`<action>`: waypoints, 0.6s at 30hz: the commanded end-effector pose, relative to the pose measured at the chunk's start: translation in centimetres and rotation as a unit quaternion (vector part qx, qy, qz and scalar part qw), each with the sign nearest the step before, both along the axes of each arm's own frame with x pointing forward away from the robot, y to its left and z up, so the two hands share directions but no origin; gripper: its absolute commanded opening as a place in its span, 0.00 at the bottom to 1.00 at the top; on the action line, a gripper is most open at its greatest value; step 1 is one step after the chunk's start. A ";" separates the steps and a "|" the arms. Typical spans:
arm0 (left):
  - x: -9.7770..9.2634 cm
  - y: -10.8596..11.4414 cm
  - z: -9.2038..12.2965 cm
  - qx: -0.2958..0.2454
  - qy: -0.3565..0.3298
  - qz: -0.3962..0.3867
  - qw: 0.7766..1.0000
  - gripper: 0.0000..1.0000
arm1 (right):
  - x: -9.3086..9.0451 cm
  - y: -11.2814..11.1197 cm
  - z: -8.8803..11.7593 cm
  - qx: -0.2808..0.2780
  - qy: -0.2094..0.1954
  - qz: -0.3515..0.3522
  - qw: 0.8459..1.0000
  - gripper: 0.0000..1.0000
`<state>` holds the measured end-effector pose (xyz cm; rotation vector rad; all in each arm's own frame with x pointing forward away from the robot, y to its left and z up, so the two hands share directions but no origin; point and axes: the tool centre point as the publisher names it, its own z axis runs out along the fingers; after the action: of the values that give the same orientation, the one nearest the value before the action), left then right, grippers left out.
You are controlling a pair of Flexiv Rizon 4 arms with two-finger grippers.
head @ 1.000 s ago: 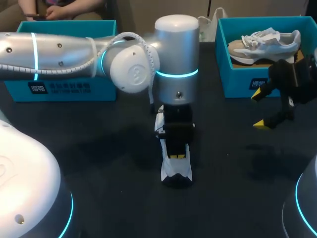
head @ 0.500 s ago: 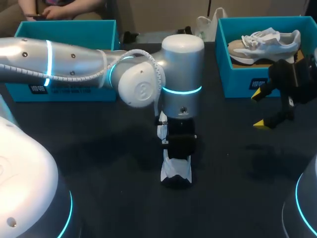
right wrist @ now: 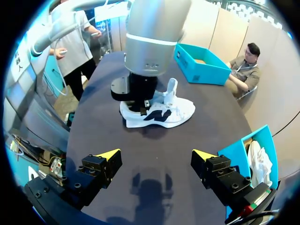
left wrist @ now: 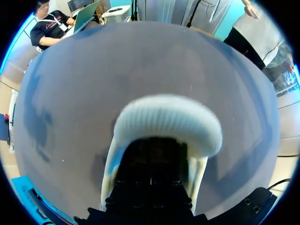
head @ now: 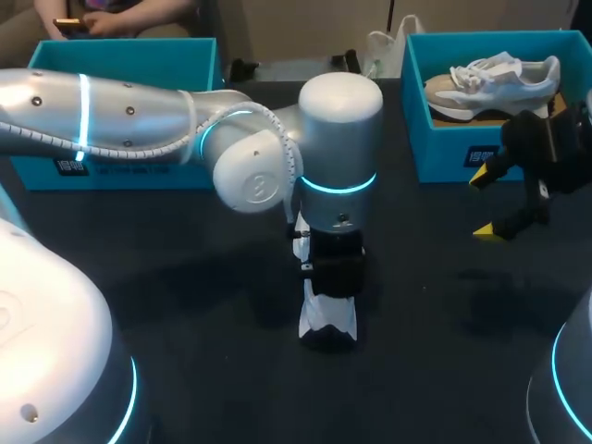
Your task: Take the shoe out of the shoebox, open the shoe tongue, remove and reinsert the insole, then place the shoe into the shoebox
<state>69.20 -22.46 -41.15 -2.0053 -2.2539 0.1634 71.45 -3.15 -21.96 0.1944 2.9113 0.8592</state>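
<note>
White-and-black sneaker [head: 328,322] is resting on the table [head: 185,296], my left gripper [head: 333,277] sitting inside its collar, grip I cannot tell; I am pushing down inside the shoe, my right gripper [head: 487,203] hovering spread wide by the shoebox [head: 444,159].

Shoe [head: 328,319]: white with black side panels, standing upright on its sole at the middle of the table, lengthways near to far. Its upper part is hidden from above, so the state of tongue and insole cannot be judged.

Left shoebox [head: 129,166]: teal, open-topped, at the far left; contents not visible.

Right shoebox [head: 444,153]: teal, open-topped, at the far right, holding a second shoe [head: 490,79], pale grey and white, apparently sole-down.
</note>
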 end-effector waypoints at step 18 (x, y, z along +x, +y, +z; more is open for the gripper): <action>2.8 0.2 3.2 -0.055 -0.040 -0.006 0.998 0.00 | -0.1 0.0 -0.1 -0.001 -0.001 -0.001 1.000 1.00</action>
<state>72.52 -23.47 -39.54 -2.0962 -2.3167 0.2107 71.43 -3.12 -21.95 0.1935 2.9118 0.8586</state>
